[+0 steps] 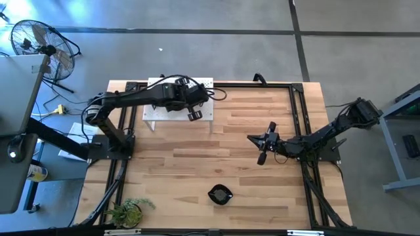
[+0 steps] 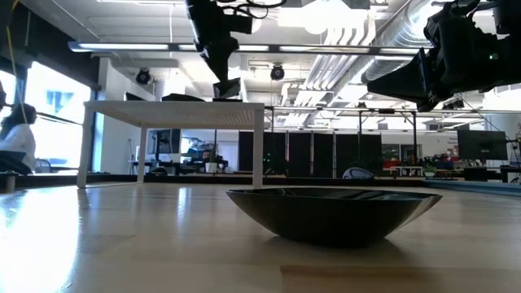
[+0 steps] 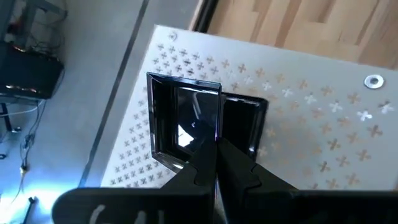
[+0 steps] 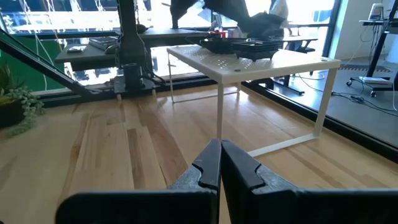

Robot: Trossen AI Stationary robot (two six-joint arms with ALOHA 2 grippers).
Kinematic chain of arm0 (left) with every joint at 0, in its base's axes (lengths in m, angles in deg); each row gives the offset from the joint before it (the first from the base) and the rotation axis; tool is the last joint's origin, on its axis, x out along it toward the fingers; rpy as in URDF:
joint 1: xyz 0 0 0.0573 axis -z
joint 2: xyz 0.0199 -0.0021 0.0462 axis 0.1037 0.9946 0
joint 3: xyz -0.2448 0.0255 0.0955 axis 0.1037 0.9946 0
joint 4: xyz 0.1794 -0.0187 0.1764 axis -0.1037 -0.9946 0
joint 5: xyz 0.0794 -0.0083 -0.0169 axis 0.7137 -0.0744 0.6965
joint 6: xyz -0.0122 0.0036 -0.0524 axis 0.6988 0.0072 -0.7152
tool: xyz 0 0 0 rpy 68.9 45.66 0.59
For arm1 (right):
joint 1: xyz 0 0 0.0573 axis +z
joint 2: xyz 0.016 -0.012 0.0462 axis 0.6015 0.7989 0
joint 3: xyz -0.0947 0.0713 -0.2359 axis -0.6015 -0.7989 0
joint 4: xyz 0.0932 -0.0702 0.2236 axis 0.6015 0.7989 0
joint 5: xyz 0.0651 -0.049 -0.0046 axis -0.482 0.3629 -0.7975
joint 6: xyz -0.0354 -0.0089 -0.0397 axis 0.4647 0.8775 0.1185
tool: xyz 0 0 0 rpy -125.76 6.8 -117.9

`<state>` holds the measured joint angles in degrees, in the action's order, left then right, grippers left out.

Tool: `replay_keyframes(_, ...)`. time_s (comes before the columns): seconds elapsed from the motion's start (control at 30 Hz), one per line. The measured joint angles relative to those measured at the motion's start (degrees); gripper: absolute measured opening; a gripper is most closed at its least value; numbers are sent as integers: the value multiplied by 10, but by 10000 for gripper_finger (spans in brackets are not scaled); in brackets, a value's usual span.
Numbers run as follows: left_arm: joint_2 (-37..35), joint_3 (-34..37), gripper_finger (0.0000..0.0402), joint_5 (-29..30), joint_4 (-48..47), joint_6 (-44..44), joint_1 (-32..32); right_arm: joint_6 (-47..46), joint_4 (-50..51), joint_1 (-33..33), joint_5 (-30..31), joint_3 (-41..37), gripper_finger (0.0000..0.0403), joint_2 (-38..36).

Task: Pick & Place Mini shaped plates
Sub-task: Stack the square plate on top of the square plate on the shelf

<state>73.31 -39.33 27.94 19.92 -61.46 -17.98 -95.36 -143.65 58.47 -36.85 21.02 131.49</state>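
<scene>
My left gripper (image 3: 215,149) is shut on a glossy black square mini plate (image 3: 183,118), above the white perforated board (image 3: 298,93) of a small stand at the table's far left (image 1: 154,117). Beside the plate shows a dark rectangle (image 3: 244,119); whether it is another plate or a shadow, I cannot tell. Dark dishes (image 4: 241,43) lie on the stand's top. A rounded black plate (image 1: 220,195) rests by its underside on the wood near the front edge (image 2: 334,213). My right gripper (image 4: 219,155) waits shut over the table's right middle (image 1: 252,139). My left gripper pinches the square plate's rim (image 3: 202,144) between its two fingers, at the edge nearest the wrist and close to a corner. The fingers slant down from the left side. The plate stands tilted on edge beyond the fingertips, clear of the perforated board.
The white stand (image 2: 175,110) has thin legs at the far left. A small potted plant (image 1: 128,211) sits at the near left corner. Black frame rails (image 1: 298,124) run along the table's sides. Bare wood lies between the stand and the front plate.
</scene>
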Motion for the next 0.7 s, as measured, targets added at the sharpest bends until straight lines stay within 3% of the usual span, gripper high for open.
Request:
replay_keyframes(0.4, 22, -1, 3, 0, 4, -19, 0, -1, -2, 0, 0, 0, 0, 0)
replay_keyframes(0.7, 25, 1, 82, -5, -7, -26, 0, -1, -2, 0, 0, 0, 0, 0)
